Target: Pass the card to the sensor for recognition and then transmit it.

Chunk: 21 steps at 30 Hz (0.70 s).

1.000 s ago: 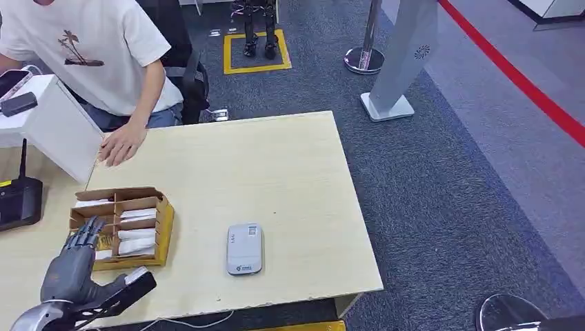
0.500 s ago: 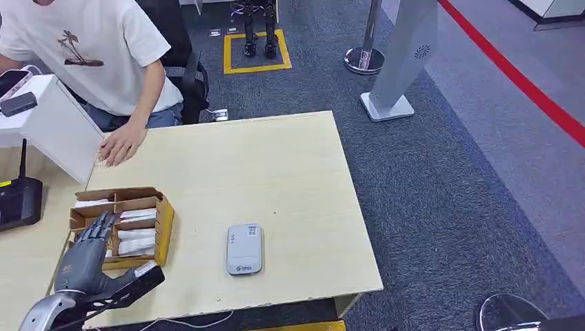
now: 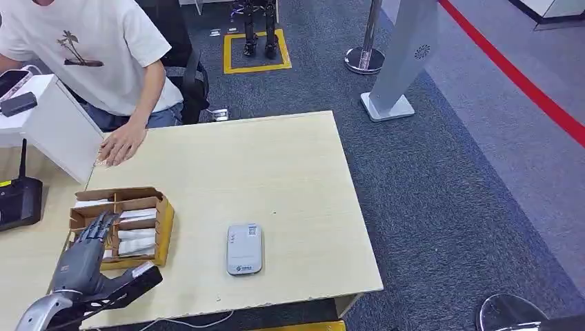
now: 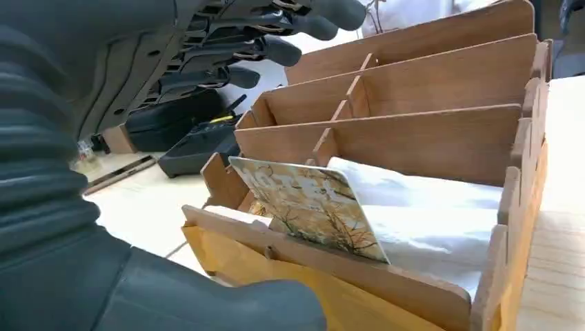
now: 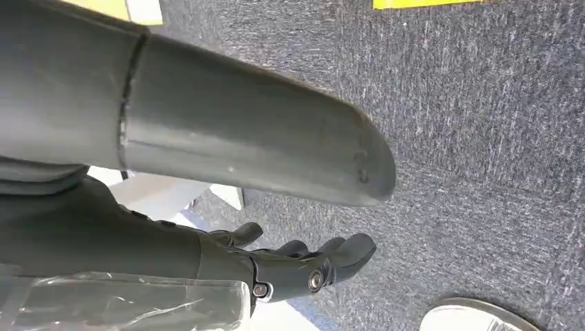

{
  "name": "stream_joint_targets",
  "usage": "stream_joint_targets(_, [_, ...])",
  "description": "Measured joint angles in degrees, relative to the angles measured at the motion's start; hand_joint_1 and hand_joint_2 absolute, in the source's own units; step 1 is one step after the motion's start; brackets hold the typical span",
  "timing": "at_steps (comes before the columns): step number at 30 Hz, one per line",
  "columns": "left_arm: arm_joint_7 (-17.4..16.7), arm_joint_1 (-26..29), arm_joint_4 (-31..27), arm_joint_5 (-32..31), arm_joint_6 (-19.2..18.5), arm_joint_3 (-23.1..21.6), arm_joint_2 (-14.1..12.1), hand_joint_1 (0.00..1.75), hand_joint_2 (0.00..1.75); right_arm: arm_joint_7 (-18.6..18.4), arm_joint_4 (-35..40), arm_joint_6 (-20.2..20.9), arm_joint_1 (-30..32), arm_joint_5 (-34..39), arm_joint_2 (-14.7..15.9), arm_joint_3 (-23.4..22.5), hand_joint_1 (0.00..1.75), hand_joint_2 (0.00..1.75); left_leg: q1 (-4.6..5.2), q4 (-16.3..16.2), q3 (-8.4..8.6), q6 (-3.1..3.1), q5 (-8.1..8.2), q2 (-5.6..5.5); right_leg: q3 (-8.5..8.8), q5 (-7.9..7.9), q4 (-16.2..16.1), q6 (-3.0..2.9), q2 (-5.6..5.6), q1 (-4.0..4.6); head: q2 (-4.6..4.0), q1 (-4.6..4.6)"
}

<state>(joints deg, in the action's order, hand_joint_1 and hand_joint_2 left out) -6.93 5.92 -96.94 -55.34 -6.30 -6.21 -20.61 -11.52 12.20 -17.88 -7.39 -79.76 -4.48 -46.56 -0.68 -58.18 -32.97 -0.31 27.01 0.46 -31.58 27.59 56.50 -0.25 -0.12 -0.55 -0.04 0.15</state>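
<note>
The left hand [image 3: 83, 255] sits at the lower left of the head frame, its fingers [image 3: 96, 227] spread over the wooden card box [image 3: 164, 227], holding nothing. They cover the box's near-left slots, so the patterned card [image 4: 310, 207] leaning in the front slot is plain from the left wrist camera alone. The right hand [image 5: 303, 265] hangs over carpet, fingers apart, empty. The sensor [image 3: 244, 249] lies low in the middle. Since the previous frame the left hand has slipped back slightly.
</note>
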Motion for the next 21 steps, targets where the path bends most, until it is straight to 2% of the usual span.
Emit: stream_joint_targets(21, [-1.3, 1.4, 0.0, -0.3, -0.5, 0.0, -1.2, 0.0, 1.75, -0.5, 0.0, 0.0, -0.1, -0.1, 0.0, 0.4, 0.0, 0.0, 0.0, 0.0, -0.01, 0.0, 0.0, 0.0, 0.0, 0.0, 0.0, 0.0, 0.0, 0.0, 0.0, 0.0])
